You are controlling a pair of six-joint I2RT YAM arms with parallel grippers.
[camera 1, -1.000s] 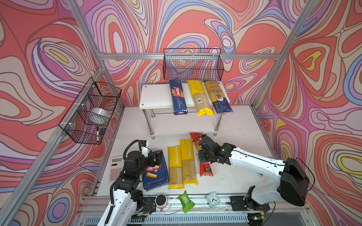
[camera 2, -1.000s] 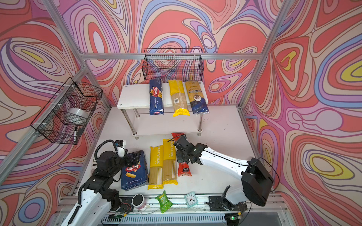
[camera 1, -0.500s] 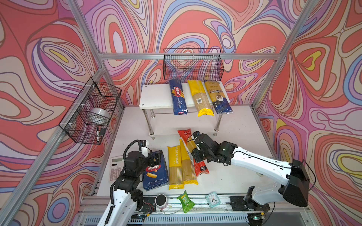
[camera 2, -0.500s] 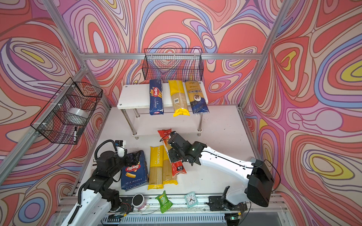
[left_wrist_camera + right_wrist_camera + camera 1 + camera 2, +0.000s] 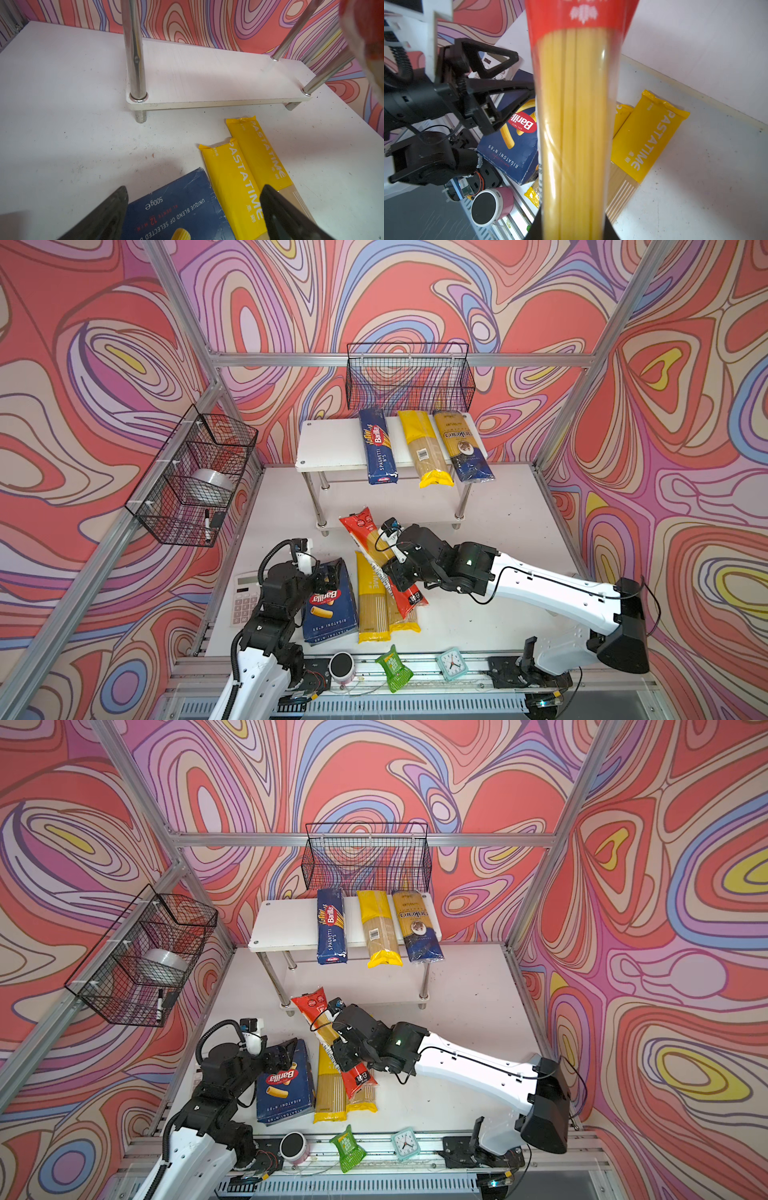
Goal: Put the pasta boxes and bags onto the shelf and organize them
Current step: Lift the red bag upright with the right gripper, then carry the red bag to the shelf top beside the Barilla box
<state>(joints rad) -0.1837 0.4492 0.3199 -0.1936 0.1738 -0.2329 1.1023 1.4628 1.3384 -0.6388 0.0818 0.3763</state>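
Observation:
My right gripper (image 5: pixel 394 570) (image 5: pixel 343 1050) (image 5: pixel 569 228) is shut on the red spaghetti bag (image 5: pixel 360 526) (image 5: pixel 311 1004) (image 5: pixel 571 104). It holds the bag slanted above two yellow bags (image 5: pixel 370 605) (image 5: pixel 330 1094) (image 5: pixel 648 135) that lie on the table. My left gripper (image 5: pixel 328 574) (image 5: pixel 282 1052) (image 5: pixel 194 188) is open over the far end of the wide rigatoni box (image 5: pixel 330 610) (image 5: pixel 176 212). The white shelf (image 5: pixel 328 443) (image 5: pixel 207 79) carries the spaghetti box (image 5: pixel 378 448), a yellow bag (image 5: pixel 424 452) and a gold and blue bag (image 5: pixel 463 448) on its top tier. Its lower tier is bare.
Black wire baskets hang on the back wall (image 5: pixel 409 377) and the left wall (image 5: pixel 195 477). A calculator (image 5: pixel 245 597) lies left of my left arm. Along the front rail stand a pink speaker (image 5: pixel 340 666), a green packet (image 5: pixel 392 668) and a small clock (image 5: pixel 451 663).
My right gripper has raised the red bag off the table and swung it left over the yellow bags, its far end now toward the shelf's front. The left arm has stayed still.

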